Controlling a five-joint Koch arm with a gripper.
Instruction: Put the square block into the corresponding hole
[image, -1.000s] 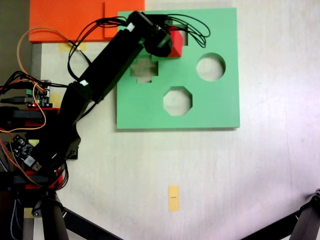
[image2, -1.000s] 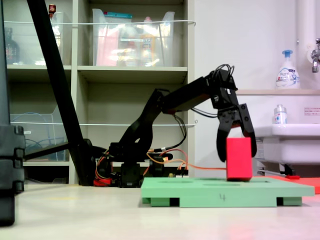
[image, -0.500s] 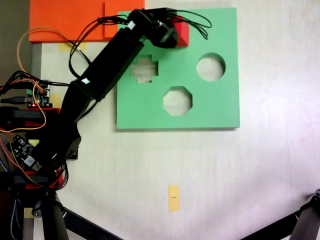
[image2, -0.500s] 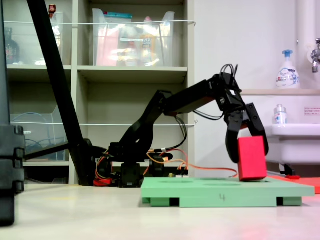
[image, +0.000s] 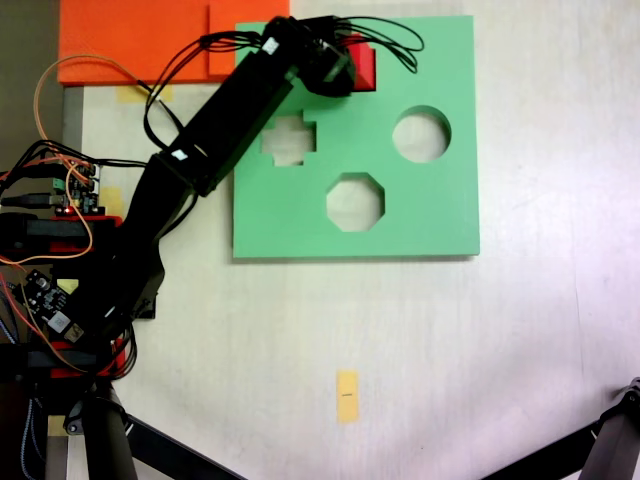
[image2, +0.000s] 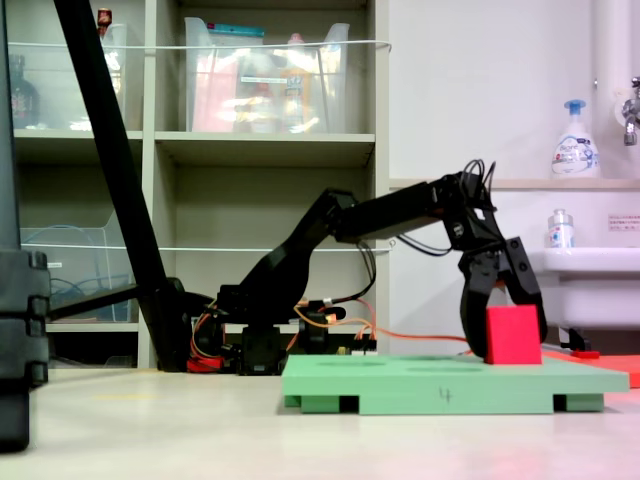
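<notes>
In the fixed view from above, the square block (image: 364, 68), a red foam cube, sits at the top middle of the green foam board (image: 430, 210), partly under the arm's black head. It covers the square hole. From the side, the block (image2: 513, 335) stands upright with its lower part sunk into the board (image2: 450, 385). My gripper (image: 352, 66) (image2: 508, 342) reaches down over it, with one finger (image2: 472, 320) on its left and the other at its right edge, both close against it.
The board also has a cross cutout (image: 289, 140), a round one (image: 421, 134) and an octagonal one (image: 355, 201). An orange foam sheet (image: 140, 40) lies at the top left, and a yellow tape strip (image: 347, 396) lies on the table below. Cables and circuit boards (image: 60, 190) crowd the arm's base.
The gripper carried the tilted block farther along the board and lowered it. The block now stands upright and shows less height above the board.
</notes>
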